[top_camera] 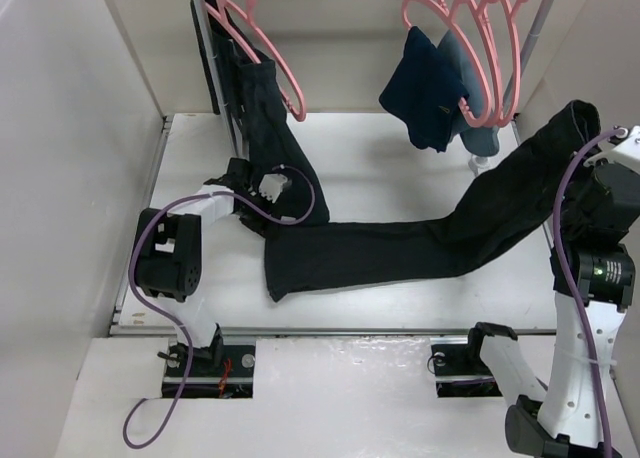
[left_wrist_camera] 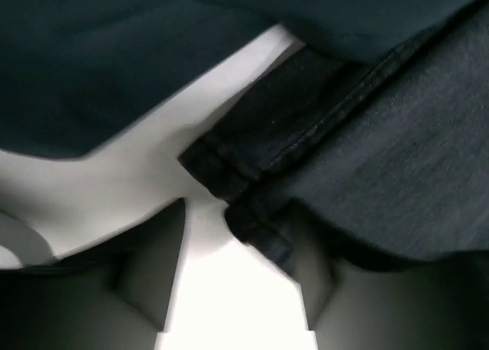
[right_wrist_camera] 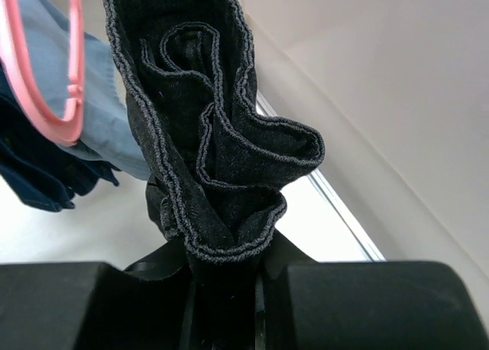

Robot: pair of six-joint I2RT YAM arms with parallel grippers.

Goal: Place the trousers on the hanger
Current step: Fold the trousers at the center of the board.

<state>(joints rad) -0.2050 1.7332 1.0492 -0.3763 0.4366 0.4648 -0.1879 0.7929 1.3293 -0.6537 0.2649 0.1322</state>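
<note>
Inspector: Arms first. How do they stand?

Recorder: The right arm is reared up at the table's right side. The right gripper (right_wrist_camera: 225, 285) is pinched on the bunched hem of the trousers (top_camera: 400, 246) and holds that end high. The left arm is folded low, elbow out to the left, with its wrist over the cloth. The left gripper (left_wrist_camera: 238, 289) sits close above the table (top_camera: 400, 163) with its fingers spread and white surface showing between them. A stitched hem corner lies just by the right finger. I cannot tell whether it touches.

Inspector: Where does the garment lie?

Recorder: It runs from a loose end near the left arm, flat across the table, then climbs to the right gripper. Only the raised end is held.

Inspector: What is hung, and on what?

Recorder: A cluster of pink hangers is at the far right. One pink hanger (top_camera: 484, 122) hangs just beside the raised end. That cluster carries a navy garment (top_camera: 425, 88) and a pale blue one (right_wrist_camera: 99, 98). A hanger at the far left carries another black pair (top_camera: 262, 108), which drops to the left wrist.

Inspector: Margins?

Recorder: The flat stretch lies close to the near edge. There is bare table between it and the far wall. The right arm stands near the right wall.
</note>
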